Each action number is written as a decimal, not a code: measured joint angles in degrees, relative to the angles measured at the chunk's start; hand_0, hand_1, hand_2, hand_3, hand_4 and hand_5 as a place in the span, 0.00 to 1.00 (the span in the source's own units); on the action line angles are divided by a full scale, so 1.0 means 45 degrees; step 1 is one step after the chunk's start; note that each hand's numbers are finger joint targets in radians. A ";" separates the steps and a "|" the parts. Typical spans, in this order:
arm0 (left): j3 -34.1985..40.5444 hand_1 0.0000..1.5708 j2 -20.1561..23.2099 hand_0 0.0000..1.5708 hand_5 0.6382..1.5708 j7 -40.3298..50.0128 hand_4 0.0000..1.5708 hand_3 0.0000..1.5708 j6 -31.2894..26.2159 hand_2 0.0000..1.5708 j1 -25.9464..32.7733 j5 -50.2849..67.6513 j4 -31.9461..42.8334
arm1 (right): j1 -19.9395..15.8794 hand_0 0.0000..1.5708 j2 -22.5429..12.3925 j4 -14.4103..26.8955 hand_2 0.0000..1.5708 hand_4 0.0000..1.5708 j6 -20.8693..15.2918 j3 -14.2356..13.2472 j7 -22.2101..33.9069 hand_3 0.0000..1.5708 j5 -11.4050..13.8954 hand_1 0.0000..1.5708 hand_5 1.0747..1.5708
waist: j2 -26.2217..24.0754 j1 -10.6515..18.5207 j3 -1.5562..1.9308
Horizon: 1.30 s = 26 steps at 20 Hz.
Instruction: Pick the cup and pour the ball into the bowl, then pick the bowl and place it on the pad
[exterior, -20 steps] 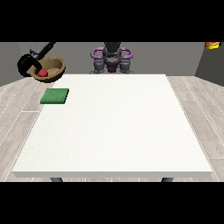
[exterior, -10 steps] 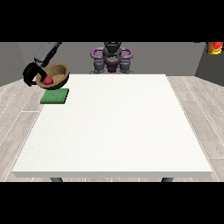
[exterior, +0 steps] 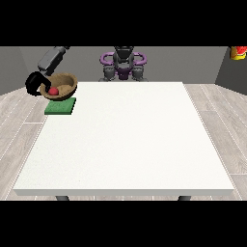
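Note:
A brown wooden bowl (exterior: 63,83) hangs tilted over the far edge of the green pad (exterior: 61,107), at the table's far left corner. I cannot tell whether it touches the pad. A red ball (exterior: 53,90) lies inside it. The black hand at the view's left (exterior: 34,83) is curled round the bowl's left rim, its arm (exterior: 52,58) reaching up and back. A small red and yellow thing (exterior: 237,52), perhaps the cup, shows at the view's top right edge, away from the table. No other hand is visible.
The large white table (exterior: 130,140) fills the middle of the view. The robot's torso (exterior: 123,62) stands behind its far edge. Grey plank floor (exterior: 19,120) surrounds the table.
The hand has carried the bowl with the ball rightwards and down, from beyond the table's left corner to just over the pad. The red and yellow thing has drifted slightly right.

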 measured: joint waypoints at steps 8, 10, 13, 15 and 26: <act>0.0034 0.00 0.0278 0.00 0.99 -0.0216 0.76 0.00 -0.0144 0.00 0.0137 0.0196 0.0301 | -0.0228 0.92 -0.0543 0.0321 0.89 0.00 -0.0738 -0.0342 -0.0219 0.51 0.0091 0.92 0.93 | 0.0042 0.0010 -0.0005; 0.0144 0.00 0.0509 0.00 0.99 -0.0535 0.76 0.00 -0.0333 0.00 0.0199 0.0206 0.0552 | -0.0332 0.93 -0.0418 0.0335 0.89 0.00 -0.0868 -0.0480 -0.0325 0.48 -0.0051 0.93 0.92 | 0.0232 0.0056 -0.0006; 0.0008 0.00 0.0462 0.00 0.99 -0.0504 0.76 0.00 -0.0126 0.00 0.0073 0.0180 0.0458 | -0.0589 0.91 0.0148 0.0423 0.88 0.00 -0.1330 -0.0543 -0.0678 0.43 -0.0140 0.91 0.93 | 0.0375 0.0145 -0.0004; -0.0110 0.00 0.0358 0.00 0.99 -0.0629 0.76 0.00 -0.0034 0.00 0.0097 0.0119 0.0363 | -0.0777 0.80 0.0250 0.0440 0.86 0.07 -0.1628 -0.0473 -0.0747 0.58 -0.0045 0.80 0.92 | 0.0369 0.0243 -0.0002; -0.0307 0.00 0.0331 0.00 1.00 -0.0459 0.76 0.00 0.0049 0.00 0.0006 0.0480 -0.0222 | -0.1207 0.00 -0.0181 0.1178 0.00 0.00 -0.1012 0.0306 -0.0926 0.00 0.0784 0.00 0.65 | 0.0684 0.0683 0.0003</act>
